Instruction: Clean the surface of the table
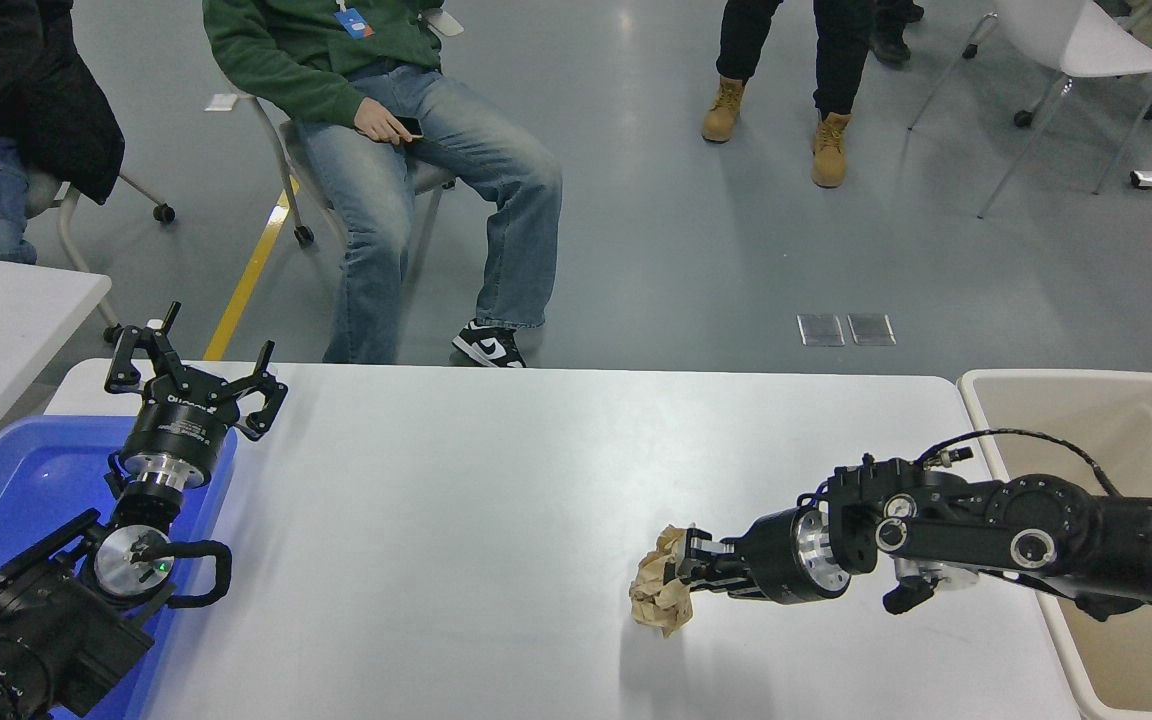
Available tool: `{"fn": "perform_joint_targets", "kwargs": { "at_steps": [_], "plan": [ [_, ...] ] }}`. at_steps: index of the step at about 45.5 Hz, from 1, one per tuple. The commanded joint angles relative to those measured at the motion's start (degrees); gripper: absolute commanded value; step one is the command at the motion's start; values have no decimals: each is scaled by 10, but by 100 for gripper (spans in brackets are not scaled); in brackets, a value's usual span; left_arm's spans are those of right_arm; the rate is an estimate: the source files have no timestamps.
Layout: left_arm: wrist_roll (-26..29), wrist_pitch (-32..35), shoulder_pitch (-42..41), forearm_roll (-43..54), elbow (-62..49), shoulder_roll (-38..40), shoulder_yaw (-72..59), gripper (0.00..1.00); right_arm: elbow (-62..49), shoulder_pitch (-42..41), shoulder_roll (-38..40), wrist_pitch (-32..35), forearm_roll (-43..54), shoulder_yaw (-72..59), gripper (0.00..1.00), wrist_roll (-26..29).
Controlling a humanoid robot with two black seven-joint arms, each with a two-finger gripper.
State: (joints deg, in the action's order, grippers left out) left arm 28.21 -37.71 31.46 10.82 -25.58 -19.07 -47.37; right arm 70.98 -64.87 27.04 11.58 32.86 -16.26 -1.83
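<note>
The white counter [496, 500] fills the lower middle of the frame. The right pincer [688, 572], in the lower right, is clamped on a crumpled brown paper ball [661, 595], which seems lifted a little above the counter. The grip takes only the ball's right edge, so the loose paper may tear or slip out on the way to the beige bin [1116, 440] at the right edge and fall back on the counter. The left pincer [194, 380], at the left over the blue tray [6, 490], stands with fingers apart.
</note>
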Motion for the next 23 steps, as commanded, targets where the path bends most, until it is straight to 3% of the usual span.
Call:
{"fn": "perform_joint_targets", "kwargs": {
  "at_steps": [1, 23],
  "plan": [
    [0, 0, 0, 0, 0, 0, 0, 100, 2, -33, 65, 33, -17, 38, 0, 0],
    [0, 0, 0, 0, 0, 0, 0, 100, 2, -127, 166, 86, -88, 60, 0, -1]
  ]
}}
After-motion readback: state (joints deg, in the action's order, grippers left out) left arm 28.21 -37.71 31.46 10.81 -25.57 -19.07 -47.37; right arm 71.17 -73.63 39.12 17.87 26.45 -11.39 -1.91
